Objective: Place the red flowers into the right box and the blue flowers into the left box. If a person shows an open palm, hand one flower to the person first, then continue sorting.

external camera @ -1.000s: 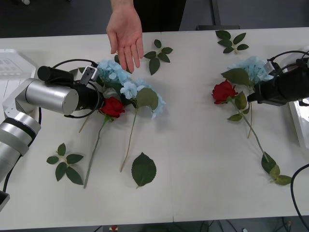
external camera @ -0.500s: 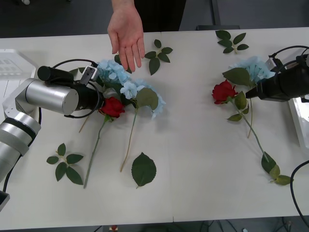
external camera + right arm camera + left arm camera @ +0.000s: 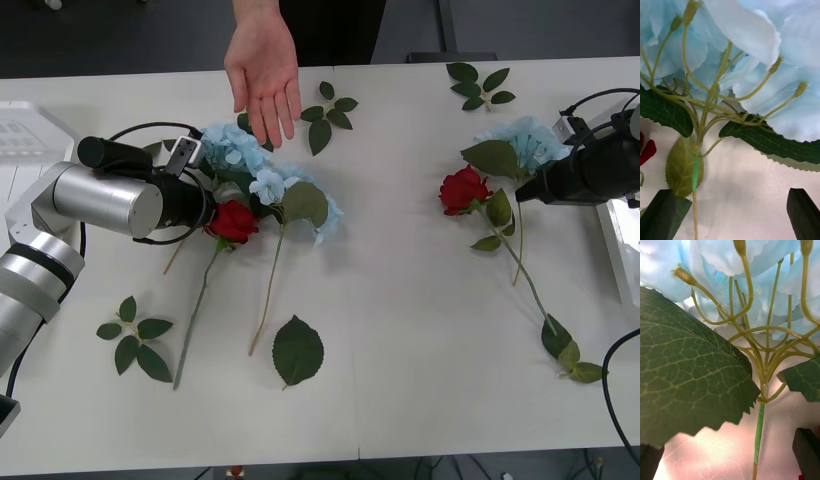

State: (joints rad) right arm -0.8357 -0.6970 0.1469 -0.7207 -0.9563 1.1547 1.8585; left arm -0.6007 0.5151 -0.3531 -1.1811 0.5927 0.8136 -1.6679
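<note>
Counter: white, broad, carrying all items below.

Left box: white tray at the counter's far left edge, beside the left arm.

Right box: white tray, partly seen at the counter's right edge, just past the right arm.

Person: dark clothing at the far edge; open palm held over the counter, fingers spread, just above the left flower cluster.

Left claw: low at the left cluster, aimed at a blue flower. Fingers set wide apart, the thin green stem between them, untouched; nothing gripped. A big leaf fills one side of the wrist view.

Right claw: at the right side, pointed at the second blue flower. Fingers spread wide, holding nothing; its stem runs near one finger.

Blue flowers: one cluster left of centre, lying on the counter; one near the right arm.

Red flowers: one rose touching the left blue cluster, stem trailing toward the near edge; another rose just beside the right blue flower.

Loose leaves: one single leaf near centre, sprigs scattered elsewhere.
</note>
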